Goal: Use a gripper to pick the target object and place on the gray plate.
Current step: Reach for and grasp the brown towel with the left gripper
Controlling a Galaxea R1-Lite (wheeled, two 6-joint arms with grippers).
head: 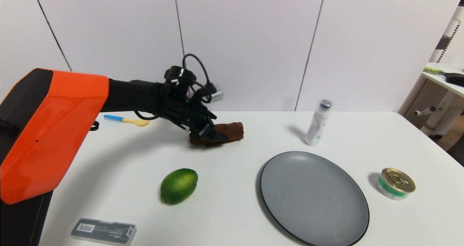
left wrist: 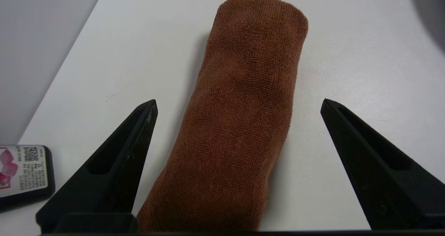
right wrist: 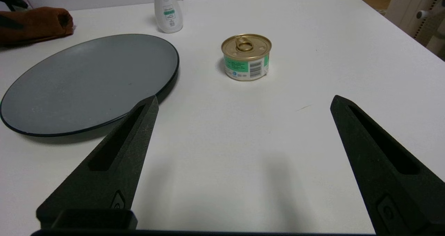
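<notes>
The rolled dark-brown towel [head: 232,130] lies on the white table at the back middle. My left gripper [head: 217,135] is down over its near end. In the left wrist view the towel [left wrist: 243,118] runs between the two open fingers [left wrist: 135,142], with a gap of table on each side; the left gripper [left wrist: 239,102] is open and not touching it. The gray plate [head: 313,197] lies to the right front, bare. My right gripper [right wrist: 243,98] is open and empty over bare table, near the plate's edge [right wrist: 87,83]; it is out of the head view.
A green lime [head: 179,185] lies in front of the towel. A white bottle [head: 318,123] stands behind the plate, a small tin [head: 396,183] to its right. A blue-handled spoon [head: 125,120] lies at the back left, a dark flat case [head: 103,231] at the front left.
</notes>
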